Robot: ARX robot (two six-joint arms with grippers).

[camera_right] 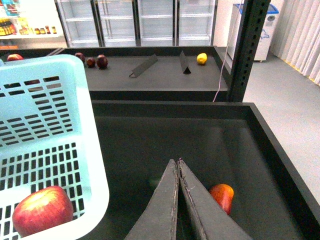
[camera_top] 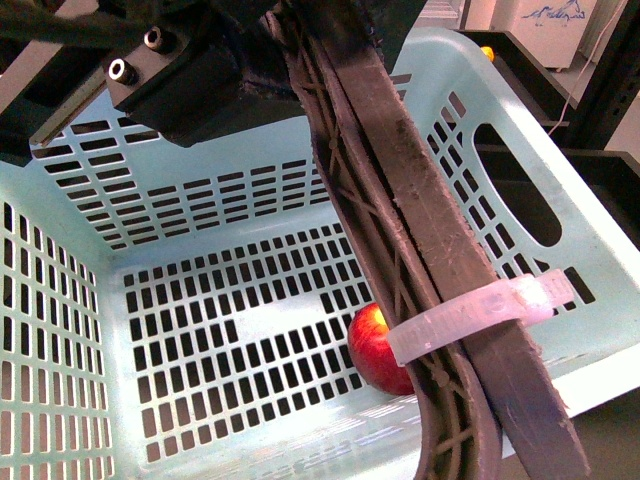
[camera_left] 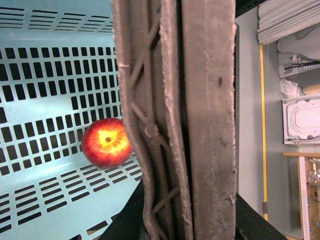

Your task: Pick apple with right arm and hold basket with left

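Observation:
The pale turquoise basket [camera_top: 200, 200] fills the front view, tilted, and my left gripper's brown ribbed fingers [camera_top: 400, 200] are bound by a white zip tie [camera_top: 470, 310]. My left gripper [camera_left: 185, 225] is shut, with nothing between its fingers. It also shows as a black block [camera_top: 250, 70] at the top of the fingers. The red apple [camera_top: 375, 350] with its yellow blush [camera_left: 106, 142] lies on the basket floor, partly hidden behind the fingers. My right gripper [camera_right: 176, 161] is shut and empty over a dark bin, beside the basket [camera_right: 50, 100], well apart from the apple [camera_right: 42, 210].
An orange-red fruit [camera_right: 222, 196] lies on the floor of the dark bin [camera_right: 270, 135], just beside my right fingers. Behind the bin is a shelf with dark red apples [camera_right: 97, 61] and a yellow fruit [camera_right: 201, 58]. A black post [camera_right: 247, 45] stands at the bin's far corner.

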